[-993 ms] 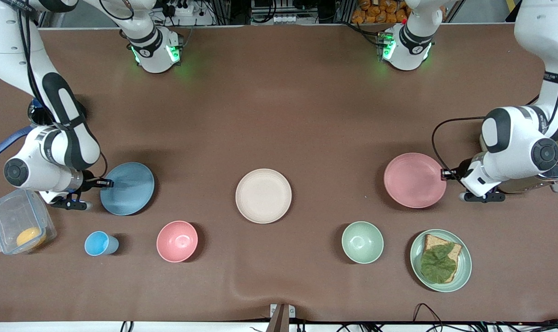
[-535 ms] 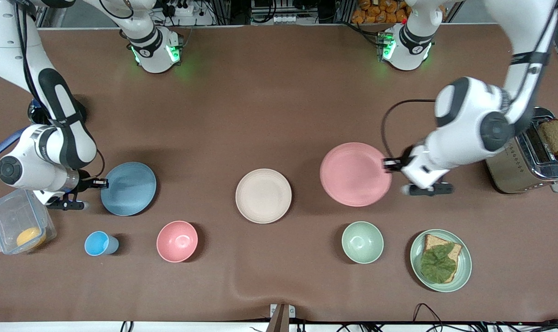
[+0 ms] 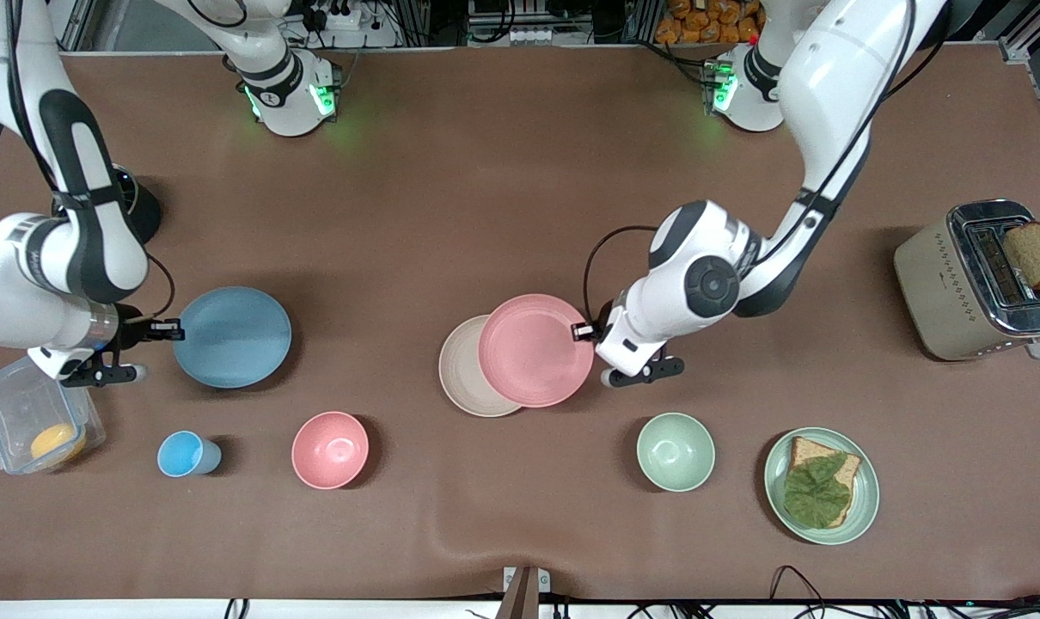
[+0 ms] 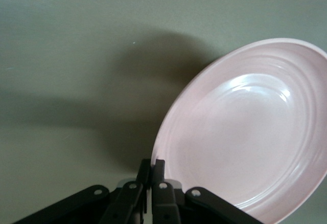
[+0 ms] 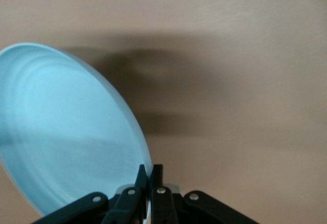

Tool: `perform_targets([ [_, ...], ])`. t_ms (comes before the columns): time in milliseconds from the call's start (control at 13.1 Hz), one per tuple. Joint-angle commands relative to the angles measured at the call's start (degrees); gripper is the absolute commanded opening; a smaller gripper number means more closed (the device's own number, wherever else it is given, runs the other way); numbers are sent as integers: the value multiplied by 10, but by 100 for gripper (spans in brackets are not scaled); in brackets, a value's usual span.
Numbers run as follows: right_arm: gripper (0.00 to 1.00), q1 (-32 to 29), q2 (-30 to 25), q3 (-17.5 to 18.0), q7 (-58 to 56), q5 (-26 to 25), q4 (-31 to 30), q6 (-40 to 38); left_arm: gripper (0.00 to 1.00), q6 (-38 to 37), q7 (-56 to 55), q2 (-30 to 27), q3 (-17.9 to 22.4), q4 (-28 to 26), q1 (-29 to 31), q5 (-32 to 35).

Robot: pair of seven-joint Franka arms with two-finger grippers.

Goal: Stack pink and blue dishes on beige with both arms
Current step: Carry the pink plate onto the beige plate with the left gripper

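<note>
pink bowl (image 3: 330,450), blue cup (image 3: 185,454), green bowl (image 3: 676,451), toaster (image 3: 977,279) on the table.

front: high, facing arm bases, whole table (image 3: 520,172) | wrists: close; left shares pink plate (image 3: 535,349) (image 4: 245,132), right blue plate (image 3: 232,337) (image 5: 66,132)

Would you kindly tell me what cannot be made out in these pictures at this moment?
- Beige plate: front view, mostly covered by the pink plate that the left gripper holds by its rim.
- Pink plate's height over the beige one: no view settles it.
- Blue plate, held by the right gripper: lifted, exact height unclear.
- Clear container: partly hidden by the right arm.
</note>
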Motion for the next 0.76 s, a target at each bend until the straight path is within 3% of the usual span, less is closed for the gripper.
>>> perform_targets([
  [0,0,-1,-20,11,-11,76,30,-89,0,47,-39,35,36,26,-54,9],
  [153,0,4,-21,15,-11,103,39,-104,0,79,-64,57,47,38,-88,8],
  [458,0,26,-13,27,42,135,127,-171,0,81,-89,72,49,52,-107,9],
  [688,0,66,-10,27,105,136,129,-161,0,88,-90,76,52,52,-117,9],
])
